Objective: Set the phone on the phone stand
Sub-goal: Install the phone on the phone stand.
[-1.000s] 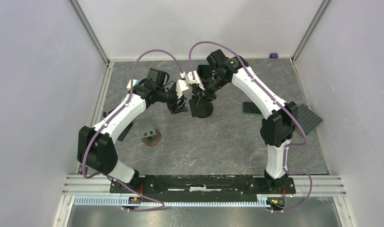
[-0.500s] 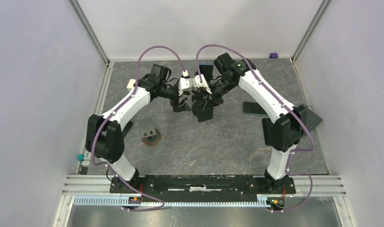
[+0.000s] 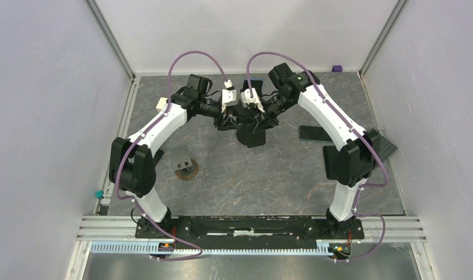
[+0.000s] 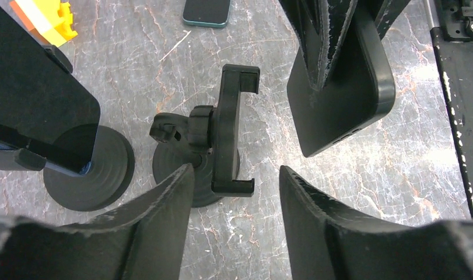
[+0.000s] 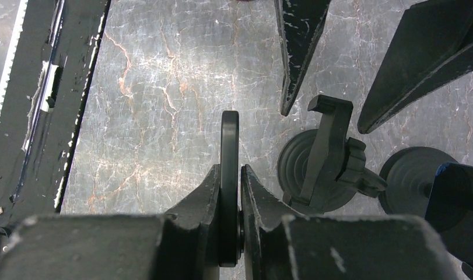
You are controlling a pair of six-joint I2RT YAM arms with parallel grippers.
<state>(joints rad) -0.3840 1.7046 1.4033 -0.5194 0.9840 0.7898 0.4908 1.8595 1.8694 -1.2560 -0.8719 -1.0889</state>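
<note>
Phone (image 3: 252, 139): dark slab, not yet seated, held on edge in the right pincer (image 3: 259, 121), which is clamped narrow across its two faces. Top view: over the last second both wrists have shifted to the right. The phone stand's round base was plainly visible then; now the phone covers part of it. The left pincer (image 3: 229, 121) sits just beside the right one, on the stand's other flank. Left wrist view: the phone stand (image 4: 225, 134) is upright on the counter (image 4: 397, 192), its cradle empty, with a clamp lip at each end. The phone (image 4: 339, 87) hangs beside the stand, apart from it and clear of the counter. The left pincer's own fingers (image 4: 158, 227) stand apart with nothing between them, and the stand shows through the gap. On the stand's far side is a second stand (image 4: 88, 169), already carrying a second phone (image 4: 35, 93). Right wrist view: the phone (image 5: 229, 134) appears edge-on, pinched between both fingers, with the stand (image 5: 324, 154) just beside it and untouched. Judgement: the approach is done and alignment is under way. The phone has still to be turned to face the cradle and lowered between the lips, and the free left pincer is placed to steady the stand.
</note>
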